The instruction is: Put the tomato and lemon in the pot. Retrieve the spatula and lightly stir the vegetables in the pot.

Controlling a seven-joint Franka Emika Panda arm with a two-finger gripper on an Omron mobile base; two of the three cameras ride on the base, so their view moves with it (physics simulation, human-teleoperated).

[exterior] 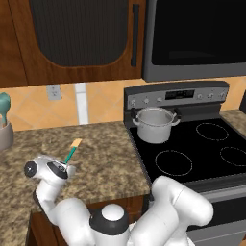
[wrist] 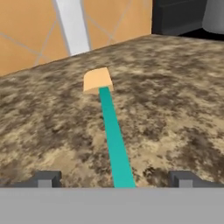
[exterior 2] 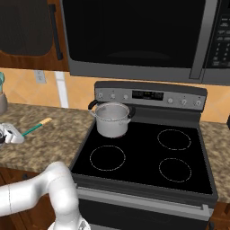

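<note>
- The jaws of the gripper are seen spread wide, one fingertip on each side of the teal handle, with nothing pinched.
- The spatula is laid flat on the granite counter, its tan blade pointed toward the back wall.
- The handle end is found between the fingertips, low over the counter's front part.
- The pot is set on the stove, at its back left burner, well apart from the spatula.
</note>
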